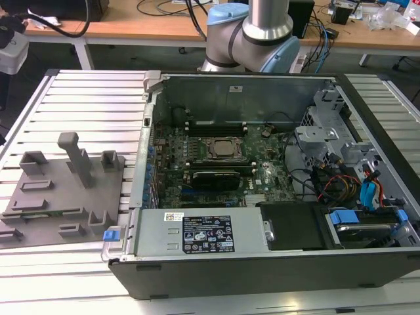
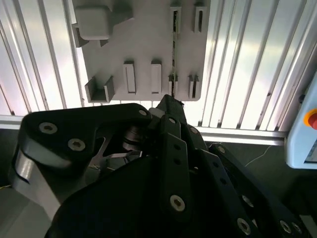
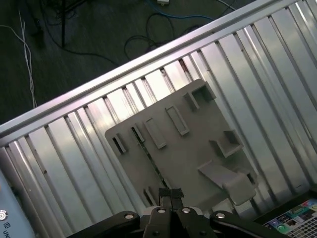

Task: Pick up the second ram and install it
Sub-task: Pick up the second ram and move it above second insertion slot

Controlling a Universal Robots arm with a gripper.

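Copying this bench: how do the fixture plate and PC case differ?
The plate is light grey and flat with upright blocks; the case is a black, deep open box of boards and cables. The plate lies at the exterior view's left, the case right. Both rest on the slatted table.

Grey fixture plate, silver ribbed table, green motherboard, black computer case, pale-blue arm joints, black gripper.

Wooden desks behind; dark floor, probably carpet.
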